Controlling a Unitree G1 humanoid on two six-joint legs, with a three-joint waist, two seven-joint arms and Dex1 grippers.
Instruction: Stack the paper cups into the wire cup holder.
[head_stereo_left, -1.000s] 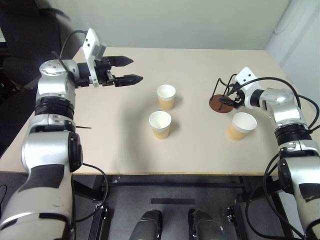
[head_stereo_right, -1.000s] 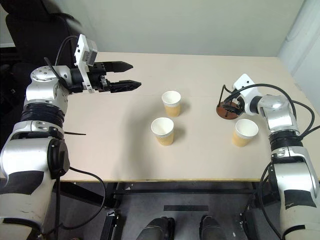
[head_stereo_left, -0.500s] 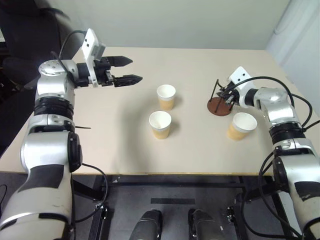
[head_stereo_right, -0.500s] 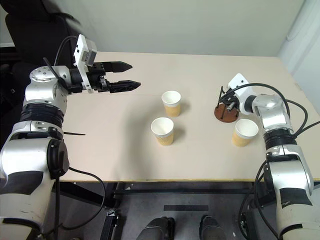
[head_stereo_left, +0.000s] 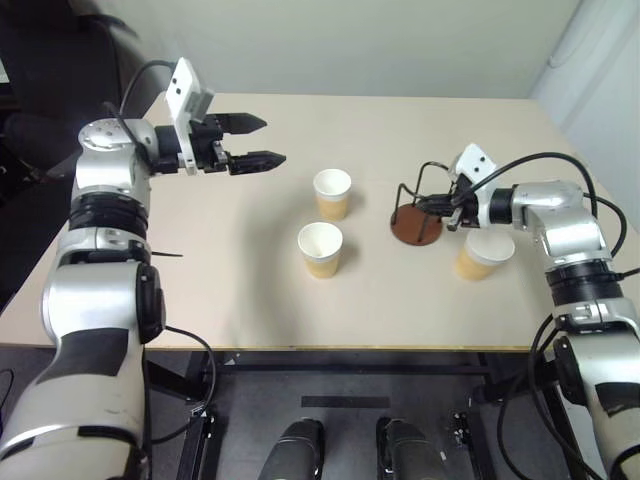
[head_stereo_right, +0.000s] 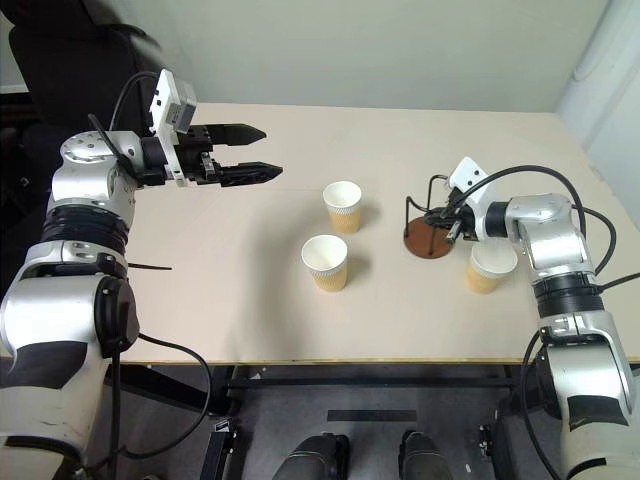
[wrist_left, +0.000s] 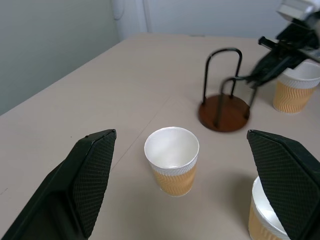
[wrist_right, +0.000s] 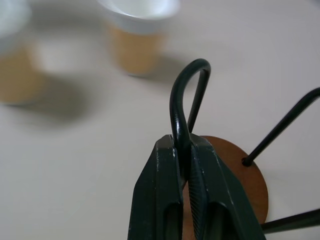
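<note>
Currently clamped: right gripper (wrist_right: 184, 165) pinched on a holder (head_stereo_left: 415, 222) wire loop, holder at 3 o'clock of two cups (head_stereo_left: 332, 193) (head_stereo_left: 320, 249), third cup (head_stereo_left: 480, 254) just beside at 4. Left gripper (head_stereo_left: 258, 139) spread wide, empty, above table (head_stereo_left: 230, 270).

Both eye views look forward and steeply down from head height over the whole table (head_stereo_left: 250, 290), the far edge toward twelve o'clock. The left wrist view sits low and near level, facing across the tabletop between the left gripper (wrist_left: 190, 190)'s spread fingers toward the wire cup holder (wrist_left: 223, 111). The right wrist view is very close, tilted down along the right gripper (wrist_right: 184, 165) clamped on that holder's loop. All views share the holder and nearby paper cups (head_stereo_left: 331, 193).
</note>
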